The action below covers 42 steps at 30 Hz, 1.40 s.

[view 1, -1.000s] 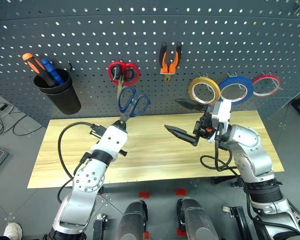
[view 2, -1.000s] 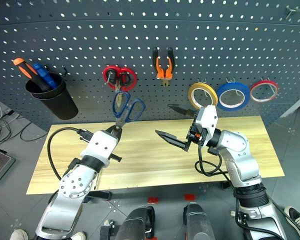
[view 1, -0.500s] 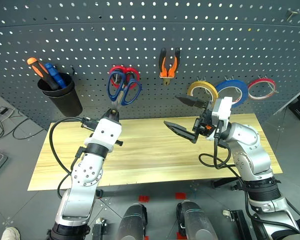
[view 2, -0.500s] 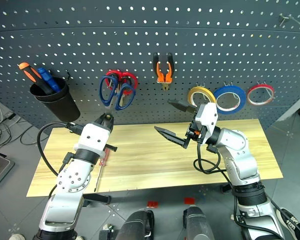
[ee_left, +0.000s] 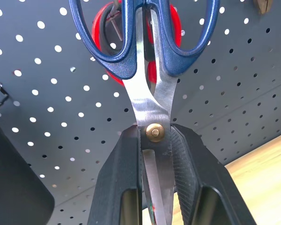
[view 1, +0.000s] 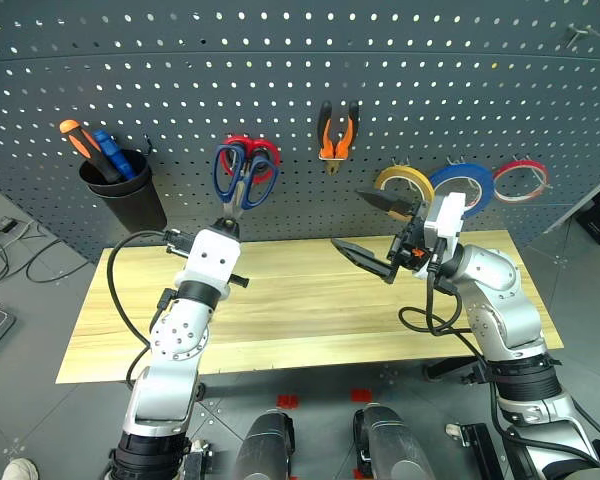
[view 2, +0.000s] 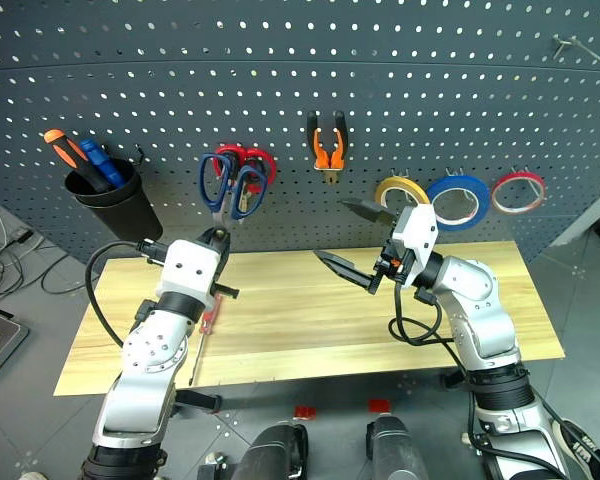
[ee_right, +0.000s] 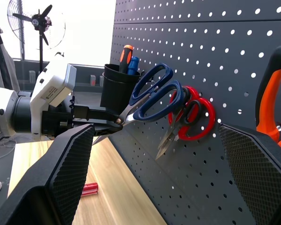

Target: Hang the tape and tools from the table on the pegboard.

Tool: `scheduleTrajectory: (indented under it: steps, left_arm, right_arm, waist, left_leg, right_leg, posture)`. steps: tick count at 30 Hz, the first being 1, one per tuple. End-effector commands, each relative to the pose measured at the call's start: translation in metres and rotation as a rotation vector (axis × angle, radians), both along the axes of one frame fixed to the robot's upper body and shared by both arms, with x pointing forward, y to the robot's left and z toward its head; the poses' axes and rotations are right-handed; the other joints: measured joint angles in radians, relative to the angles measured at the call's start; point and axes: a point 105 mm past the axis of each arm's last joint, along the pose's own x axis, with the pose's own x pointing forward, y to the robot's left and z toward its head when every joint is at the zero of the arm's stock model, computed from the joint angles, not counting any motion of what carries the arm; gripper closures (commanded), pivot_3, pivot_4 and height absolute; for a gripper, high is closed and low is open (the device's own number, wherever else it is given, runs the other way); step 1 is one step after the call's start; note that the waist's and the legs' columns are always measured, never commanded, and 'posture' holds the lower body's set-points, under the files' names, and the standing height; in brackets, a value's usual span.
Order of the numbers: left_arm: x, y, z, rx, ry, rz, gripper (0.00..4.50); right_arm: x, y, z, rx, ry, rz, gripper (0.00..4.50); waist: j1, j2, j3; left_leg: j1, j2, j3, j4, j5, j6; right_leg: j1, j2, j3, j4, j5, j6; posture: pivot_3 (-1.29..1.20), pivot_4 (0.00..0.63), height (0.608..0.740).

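Two claws: both raised in front of the pegboard [view 1: 280, 60], above the surface [view 1: 310, 300].
Left claw [ee_left: 155, 140]: clamped on the blue-handled scissors [view 1: 242, 180] at the pivot screw, one finger on each side of the steel blades.
Blue-handled scissors: held upright, handles up against the pegboard, overlapping the red-handled scissors [ee_right: 189, 117] that hang there; whether a handle loop is over a hook cannot be told.
Right claw [view 1: 375, 225]: spread wide and empty, pointing across toward the left arm, in front of the yellow tape ring [view 1: 402, 180].
Pliers [view 1: 338, 130]: orange-and-black handles, hanging on the pegboard, to the right of the two scissors.
Blue tape [view 1: 462, 183]: hanging on the pegboard between the yellow tape ring and the thin red ring [view 1: 520, 180].
Red-handled screwdriver [view 2: 205, 325]: lying on the surface beside the left arm, partly hidden by it.
Black cup [view 1: 123, 190]: on the pegboard at the left, holding an orange-handled tool [view 1: 80, 140] and a blue-handled tool [view 1: 108, 148].
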Motion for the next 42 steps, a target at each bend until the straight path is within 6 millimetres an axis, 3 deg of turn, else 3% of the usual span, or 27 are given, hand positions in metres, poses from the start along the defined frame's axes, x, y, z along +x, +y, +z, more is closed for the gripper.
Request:
scheduleTrajectory:
  steps: [1,11,18,26,33,42]
  left_arm:
    - [0.0,0.002,0.011,-0.003,-0.036,0.0,2.99]
    - [0.0,0.005,0.007,-0.008,-0.017,0.007,0.01]
    - [-0.008,0.019,-0.031,-0.097,0.167,0.101,0.01]
    - [-0.024,0.064,-0.082,-0.281,0.484,0.274,0.01]
    - [-0.017,0.102,-0.082,-0.277,0.609,0.319,0.01]
    - [0.007,0.112,-0.094,-0.298,0.761,0.26,0.01]
  right_arm:
    - [-0.003,-0.002,0.012,0.013,-0.058,-0.006,0.0]
    - [-0.005,-0.002,0.008,0.0,-0.05,-0.001,0.0]
    - [-0.014,0.001,0.001,-0.053,-0.035,0.045,0.0]
    - [-0.028,0.024,-0.036,-0.262,0.02,0.152,0.0]
    - [-0.027,0.038,-0.035,-0.263,0.048,0.178,0.0]
    - [-0.034,0.053,-0.032,-0.242,0.092,0.219,0.0]
  waist:
    - [0.0,0.0,0.0]
    - [-0.001,0.0,0.0]
    - [-0.003,0.0,0.0]
    - [-0.007,0.001,0.007]
    - [-0.003,0.001,0.05]
    - [-0.002,0.001,0.1]
  left_leg:
    - [0.0,0.0,0.0,0.0,0.0,0.0]
    - [0.0,0.0,0.0,0.0,0.0,0.0]
    - [0.0,0.0,0.0,0.0,0.0,0.001]
    - [0.005,0.001,-0.001,0.0,-0.004,0.006]
    - [0.008,0.001,-0.004,0.001,-0.004,0.007]
    - [0.007,0.0,-0.004,0.001,-0.004,0.007]
  right_leg:
    - [0.0,0.0,0.0,0.0,0.0,0.0]
    - [0.0,0.0,0.0,0.0,0.0,0.0]
    - [0.0,0.0,0.001,0.001,0.0,0.0]
    - [0.004,0.001,0.001,0.001,0.0,0.0]
    - [0.008,0.0,0.001,0.0,-0.001,-0.002]
    - [0.006,-0.002,0.0,0.001,-0.001,-0.002]
  posture:
    - [-0.19,0.166,0.74]
    - [-0.19,0.177,0.74]
    - [-0.19,0.215,0.74]
    - [-0.16,0.299,0.74]
    - [-0.14,0.362,0.74]
    - [-0.13,0.422,0.74]
